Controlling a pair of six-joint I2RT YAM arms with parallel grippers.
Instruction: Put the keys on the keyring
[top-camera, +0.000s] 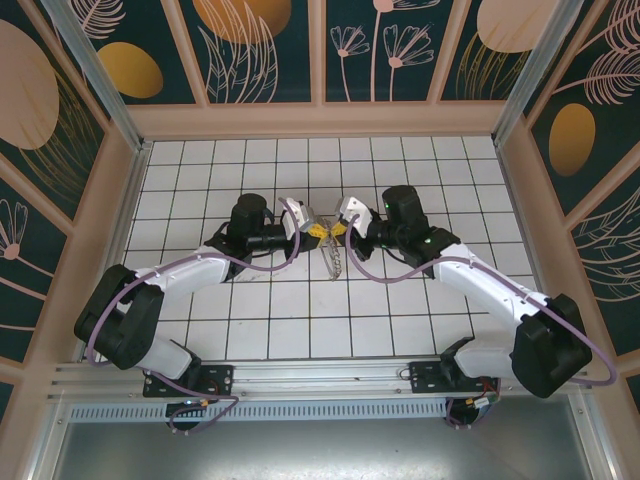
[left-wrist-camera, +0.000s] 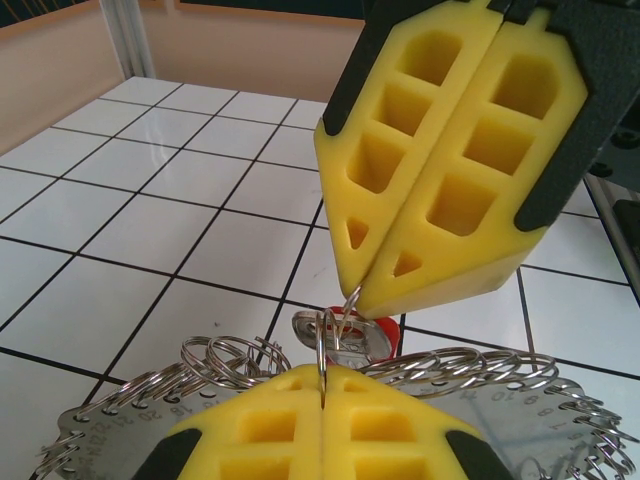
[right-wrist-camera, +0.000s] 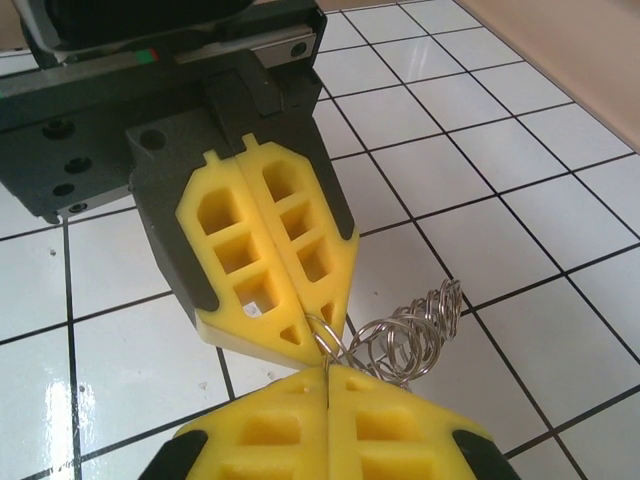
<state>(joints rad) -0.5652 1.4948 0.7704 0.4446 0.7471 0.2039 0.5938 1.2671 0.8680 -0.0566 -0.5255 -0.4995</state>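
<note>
Your left tool (left-wrist-camera: 322, 378) is fully closed, its two yellow pads pressed flat together, and in the seam at their tips it pinches one thin split ring (left-wrist-camera: 321, 345) that stands upright on its edge. As far as I can judge, this ring belongs to the keyring (right-wrist-camera: 410, 335), so the tool holds the ring stiff and presents it as a fixed target. Your right tool (left-wrist-camera: 362, 298) is closed in the same way and comes from the opposite side, so the tips of both tools almost meet. In its point it grips a fine wire loop, which seems to be the eye of the red key (left-wrist-camera: 380, 340). That key hangs just under the right tool's tip and close beside the upright ring. I believe the two are brought nose to nose for this reason: one tool keeps the ring steady while the other works the wire eye into the ring's split. I cannot tell from these views if the eye is already threaded or is only touching the ring. Going outward, the rest of the keyring falls away from the pinch point: a bunch of wire rings and a stiff metal plate with small printed numbers spreads low in front of the left tool. In the top view it hangs above the white tiled bench (left-wrist-camera: 150, 200), in the middle between the two arms. Its weight pulls on the pinched ring, so a slip there is your main risk.
</note>
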